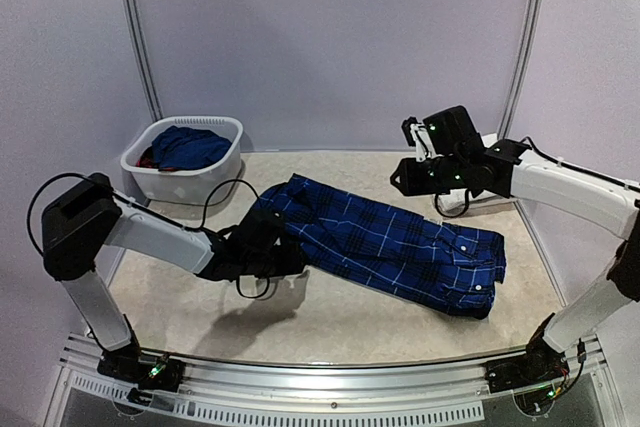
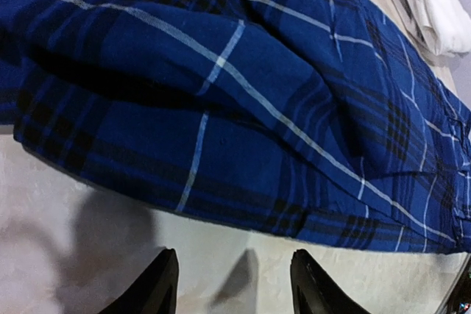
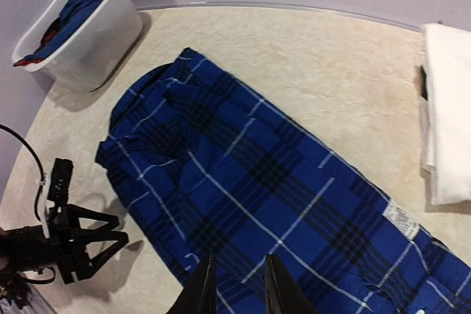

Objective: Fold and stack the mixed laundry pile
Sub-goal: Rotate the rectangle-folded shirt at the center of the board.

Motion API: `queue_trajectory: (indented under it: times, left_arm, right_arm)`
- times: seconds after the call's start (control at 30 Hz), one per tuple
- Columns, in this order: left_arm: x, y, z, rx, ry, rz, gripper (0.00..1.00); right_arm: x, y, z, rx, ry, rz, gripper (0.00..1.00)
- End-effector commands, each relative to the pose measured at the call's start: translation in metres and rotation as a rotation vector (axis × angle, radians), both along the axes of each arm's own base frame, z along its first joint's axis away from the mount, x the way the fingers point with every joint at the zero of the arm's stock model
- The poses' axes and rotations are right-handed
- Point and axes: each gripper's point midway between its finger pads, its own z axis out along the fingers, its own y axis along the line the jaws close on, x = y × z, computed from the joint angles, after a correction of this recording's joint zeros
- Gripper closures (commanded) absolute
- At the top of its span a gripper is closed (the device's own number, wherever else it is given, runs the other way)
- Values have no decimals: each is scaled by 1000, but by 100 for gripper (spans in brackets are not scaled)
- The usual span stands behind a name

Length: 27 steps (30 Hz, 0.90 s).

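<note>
Plaid shirt is lying spread on the worktop, with its long axis running from far-left, near the basket, down to near-right. The rest of the pile is sitting in that basket: a blue piece and a bit of red. White folded cloth is resting at the far right edge.

Left tool is sitting low at the shirt's left end. Its fingers are spread with only bare worktop between them, and the fabric edge is lying just ahead of the tips, not touching. Right tool is hanging high over the shirt's right half, fingers only narrowly parted and pinching nothing.

The left arm is nearer, so the next grab probably goes forward onto that near hem.

Hard to tell:
- The left tool is reading as a dark blob against the shirt in the top view, so contact is unclear there.
- Collar and sleeves are not showing.
- The white cloth is being cut off by the frame and partly covered by the right arm.
- The basket contents are mostly hidden.
</note>
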Motion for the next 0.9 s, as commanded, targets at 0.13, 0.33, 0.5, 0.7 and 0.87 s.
queue_trajectory:
  times: [0.13, 0.33, 0.5, 0.7, 0.87]
  left_arm:
    - [19, 0, -11, -4, 2, 61, 53]
    - [26, -3, -22, -13, 9, 62, 73]
    - [31, -4, -29, -25, 15, 59, 89]
    - [32, 5, -33, -23, 18, 69, 98]
    - [31, 12, -36, -22, 23, 74, 100]
  right_arm:
    - [0, -64, -66, -154, 110, -183, 78]
    - [-14, -81, -104, -209, 185, -217, 79]
    - [-19, -92, -127, -256, 238, -249, 79]
    - [-19, -100, -154, -339, 302, -282, 84]
    - [-17, -113, -169, -425, 339, -348, 87]
